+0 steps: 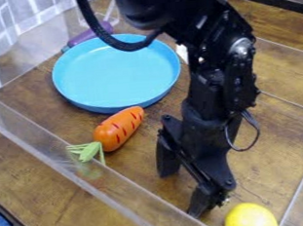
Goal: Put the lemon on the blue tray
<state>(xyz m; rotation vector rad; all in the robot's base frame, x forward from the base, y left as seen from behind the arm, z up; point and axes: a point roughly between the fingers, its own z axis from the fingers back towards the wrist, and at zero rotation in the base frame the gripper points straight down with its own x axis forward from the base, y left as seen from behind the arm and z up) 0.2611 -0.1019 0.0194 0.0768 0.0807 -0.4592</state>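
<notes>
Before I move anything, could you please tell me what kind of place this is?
It is probably a robot test table with a toy kitchen theme. A plastic-looking carrot and a yellow lemon lie on the wood-look surface, near a round blue tray.

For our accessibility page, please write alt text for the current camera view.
An open black gripper hovers just beside a yellow lemon at the bottom edge; a blue tray and orange carrot lie on the wooden table.
</notes>
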